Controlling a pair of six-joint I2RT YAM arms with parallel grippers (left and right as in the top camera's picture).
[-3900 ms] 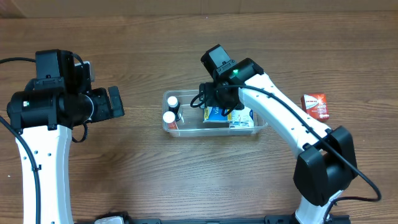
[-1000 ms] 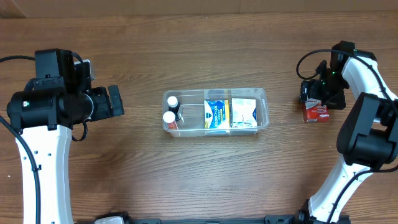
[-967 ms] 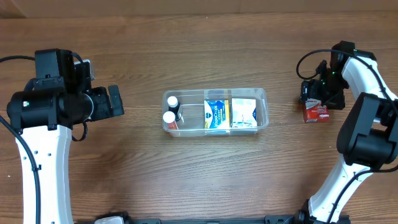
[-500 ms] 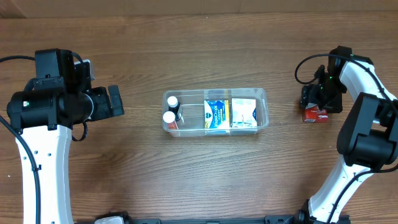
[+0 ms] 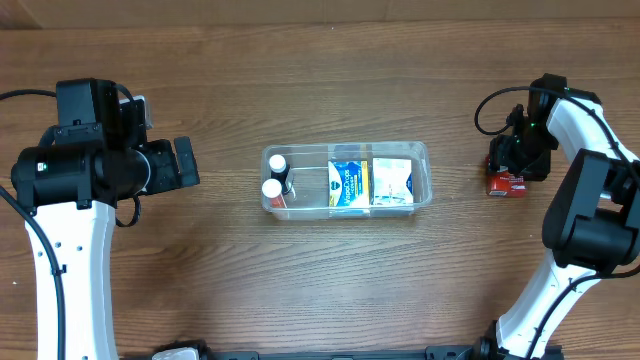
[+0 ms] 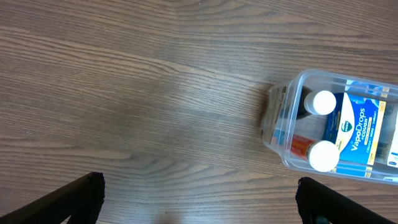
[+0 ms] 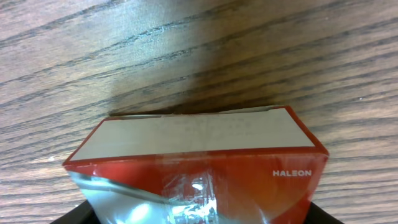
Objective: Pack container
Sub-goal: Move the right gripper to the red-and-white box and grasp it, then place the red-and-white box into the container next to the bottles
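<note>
On your left, the left end effector (image 5: 186, 166) hangs above bare table (image 5: 330, 280), well apart from the container, and its wrist camera shows the two fingers (image 6: 78, 198) spread wide at the bottom corners of the view with nothing between them, so it stands open. Near the middle of the table sits the container (image 5: 345, 148), a clear shallow tub lying with its long side left to right. At its left end you have two white-capped bottles (image 5: 277, 162), one nearer and one farther. Just to their right is a blue and white box marked VapoDrops (image 5: 348, 185), and next to that, at the right end, a pale box with blue print (image 5: 393, 183). Everything in the tub lies within its walls. Well to the right of the container, the right end effector (image 5: 517, 160) is down over a red box (image 5: 505, 184) that rests on the table. In the right wrist view that box (image 7: 199, 165) fills the lower half of the frame, red with a silvery patch, a grey top flap and the word HALEON. The dark finger tips (image 7: 73, 216) show just at either bottom corner, flanking it. You cannot tell from these views whether they press on the box or only straddle it.
</note>
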